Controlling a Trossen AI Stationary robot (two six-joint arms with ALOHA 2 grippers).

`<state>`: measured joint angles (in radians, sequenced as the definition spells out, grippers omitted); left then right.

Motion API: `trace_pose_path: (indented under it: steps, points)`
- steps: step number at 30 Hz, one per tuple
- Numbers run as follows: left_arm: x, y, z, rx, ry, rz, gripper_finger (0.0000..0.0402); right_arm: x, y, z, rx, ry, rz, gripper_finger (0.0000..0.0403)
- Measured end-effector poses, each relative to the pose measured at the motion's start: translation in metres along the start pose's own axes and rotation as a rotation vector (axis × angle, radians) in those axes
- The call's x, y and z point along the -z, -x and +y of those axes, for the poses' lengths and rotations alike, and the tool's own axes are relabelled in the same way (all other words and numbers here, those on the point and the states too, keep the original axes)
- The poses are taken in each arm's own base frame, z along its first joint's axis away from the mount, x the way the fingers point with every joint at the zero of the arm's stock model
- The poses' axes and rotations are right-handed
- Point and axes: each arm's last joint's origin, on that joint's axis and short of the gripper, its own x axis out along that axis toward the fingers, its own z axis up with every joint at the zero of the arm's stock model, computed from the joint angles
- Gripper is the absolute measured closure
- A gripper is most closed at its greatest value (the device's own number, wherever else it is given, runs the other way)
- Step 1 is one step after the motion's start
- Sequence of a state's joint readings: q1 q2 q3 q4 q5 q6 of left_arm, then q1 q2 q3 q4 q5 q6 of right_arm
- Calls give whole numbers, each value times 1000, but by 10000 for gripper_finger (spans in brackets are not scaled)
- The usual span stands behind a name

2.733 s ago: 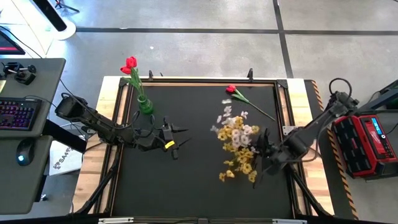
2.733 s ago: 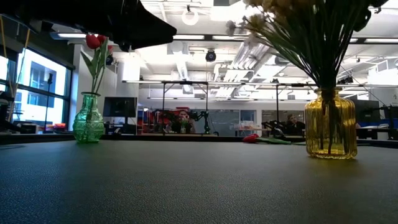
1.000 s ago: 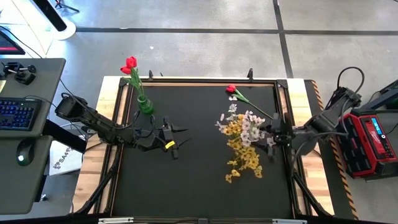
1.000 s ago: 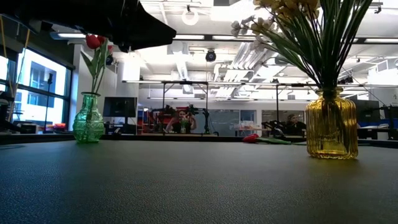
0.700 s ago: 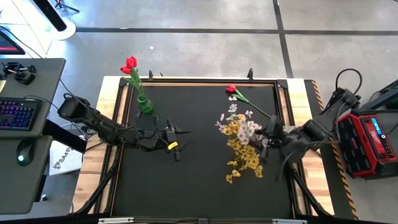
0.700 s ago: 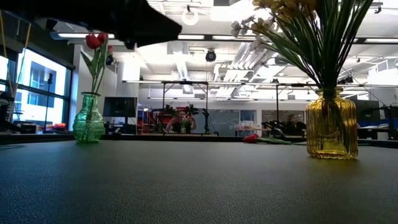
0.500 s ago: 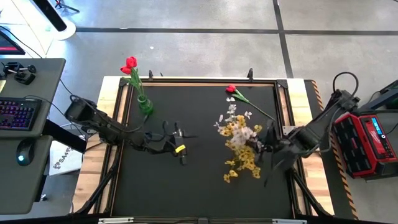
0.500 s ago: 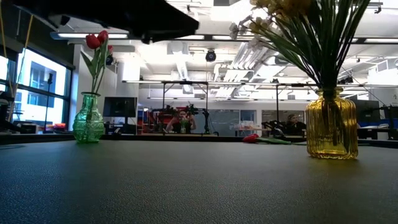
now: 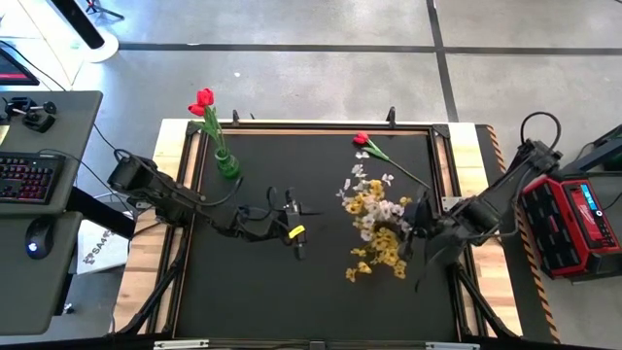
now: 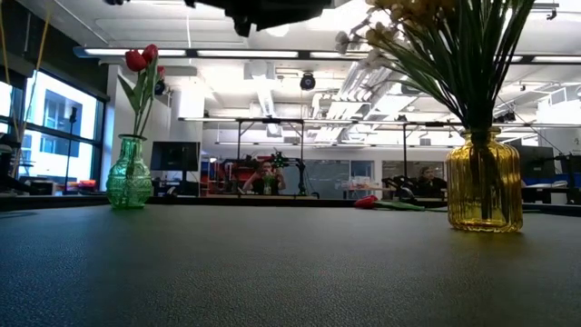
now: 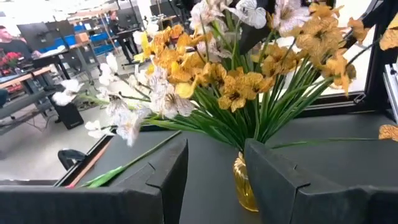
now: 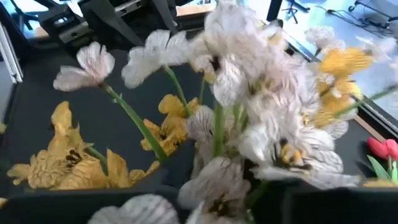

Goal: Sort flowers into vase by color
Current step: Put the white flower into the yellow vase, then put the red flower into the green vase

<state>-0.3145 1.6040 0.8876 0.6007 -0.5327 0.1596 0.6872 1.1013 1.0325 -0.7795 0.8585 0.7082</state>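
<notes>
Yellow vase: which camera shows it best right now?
The low view: the yellow vase stands whole, side-on. The left wrist view shows only part of it between the fingers; from above and in the right wrist view, flowers hide it.

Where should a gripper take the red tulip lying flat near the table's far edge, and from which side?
Grip the red tulip on its bare green stem, midway along, coming straight down from above. It lies flat and clear of the yellow vase, and the bloom is soft.
</notes>
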Motion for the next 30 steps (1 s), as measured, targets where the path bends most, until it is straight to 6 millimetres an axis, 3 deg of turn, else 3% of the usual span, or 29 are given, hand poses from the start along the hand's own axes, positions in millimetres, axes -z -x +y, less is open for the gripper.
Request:
trace_pose_path:
  steps: [8, 12, 22, 26, 30]
  points:
    - [0, 0, 0, 1, -3, 7, 257, -14, 22, -20, -101, -57, -55, 141]
    - [0, 0, 0, 1, -4, 7, 257, -23, 32, -29, -105, -73, -143, 103]
    - [5, 0, -1, 9, -35, 59, 257, -54, 51, -42, -162, -73, -382, 110]
    - [11, 0, -1, -15, -63, 119, 257, -74, 53, -62, -120, -91, -421, 127]
    - [12, 5, 1, -113, -77, 162, 257, -88, 54, -90, 28, -109, -336, 141]
